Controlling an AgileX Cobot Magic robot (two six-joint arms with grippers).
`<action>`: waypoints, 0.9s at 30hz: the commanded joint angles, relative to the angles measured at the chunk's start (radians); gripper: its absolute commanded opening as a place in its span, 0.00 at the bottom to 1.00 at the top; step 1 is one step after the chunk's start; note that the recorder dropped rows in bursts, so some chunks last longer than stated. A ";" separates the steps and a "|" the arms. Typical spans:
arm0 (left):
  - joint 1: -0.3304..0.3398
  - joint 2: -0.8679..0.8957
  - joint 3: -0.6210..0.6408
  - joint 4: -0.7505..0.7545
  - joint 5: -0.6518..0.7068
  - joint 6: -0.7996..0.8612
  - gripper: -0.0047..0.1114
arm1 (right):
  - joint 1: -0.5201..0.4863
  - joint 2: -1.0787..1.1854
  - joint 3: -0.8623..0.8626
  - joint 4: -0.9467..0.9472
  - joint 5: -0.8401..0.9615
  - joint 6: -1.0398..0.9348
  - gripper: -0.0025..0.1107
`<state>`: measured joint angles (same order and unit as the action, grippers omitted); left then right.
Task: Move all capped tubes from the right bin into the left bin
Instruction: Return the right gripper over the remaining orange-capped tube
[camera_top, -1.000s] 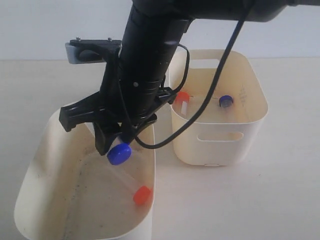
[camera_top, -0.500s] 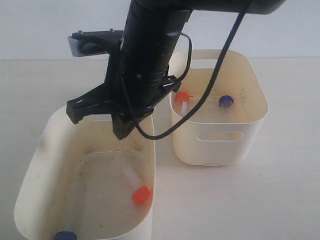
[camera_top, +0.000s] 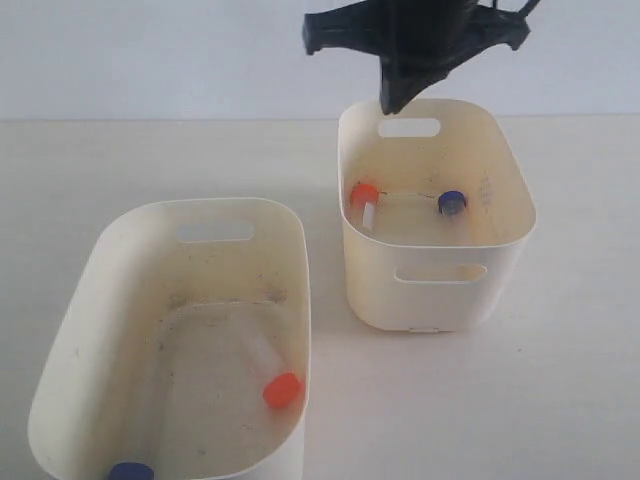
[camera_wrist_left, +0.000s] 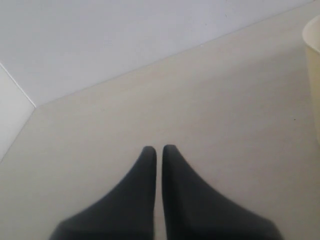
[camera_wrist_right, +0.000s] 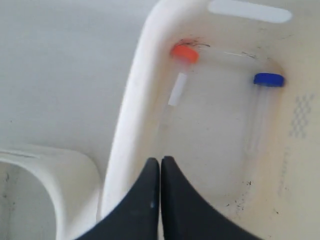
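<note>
The right bin (camera_top: 440, 295) holds two capped tubes, one orange-capped (camera_top: 364, 195) and one blue-capped (camera_top: 452, 203), lying on its floor. In the left bin (camera_top: 305, 300) lie an orange-capped tube (camera_top: 283, 390) and a blue-capped one (camera_top: 131, 470) at the front wall. My right gripper (camera_top: 392, 106) hangs shut and empty above the right bin. The right wrist view shows its tips (camera_wrist_right: 160, 160) over the bin's inside, with the orange cap (camera_wrist_right: 184, 53) and blue cap (camera_wrist_right: 268, 79) beyond. My left gripper (camera_wrist_left: 159, 148) is shut and empty over bare table.
Both bins stand on a pale tabletop (camera_top: 560, 400) with a light wall behind. A cream bin edge (camera_wrist_left: 314, 75) shows at the side of the left wrist view. A corner of the left bin (camera_wrist_right: 65, 170) appears in the right wrist view.
The right gripper let go of the blue-capped tube over the left bin; it now lies at that bin's front. The arm rose and swung right to above the right bin.
</note>
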<state>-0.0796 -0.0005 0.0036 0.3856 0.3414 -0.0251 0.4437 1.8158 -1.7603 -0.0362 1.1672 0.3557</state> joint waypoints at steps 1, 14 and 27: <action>-0.005 0.000 -0.004 -0.003 -0.005 -0.010 0.08 | -0.119 0.035 -0.006 0.130 0.004 0.013 0.02; -0.005 0.000 -0.004 -0.003 -0.005 -0.010 0.08 | -0.146 0.271 -0.006 0.129 0.054 0.013 0.02; -0.005 0.000 -0.004 -0.003 -0.005 -0.010 0.08 | -0.146 0.351 -0.006 0.129 0.054 0.009 0.02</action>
<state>-0.0796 -0.0005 0.0036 0.3856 0.3414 -0.0251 0.3029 2.1616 -1.7625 0.1007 1.2173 0.3704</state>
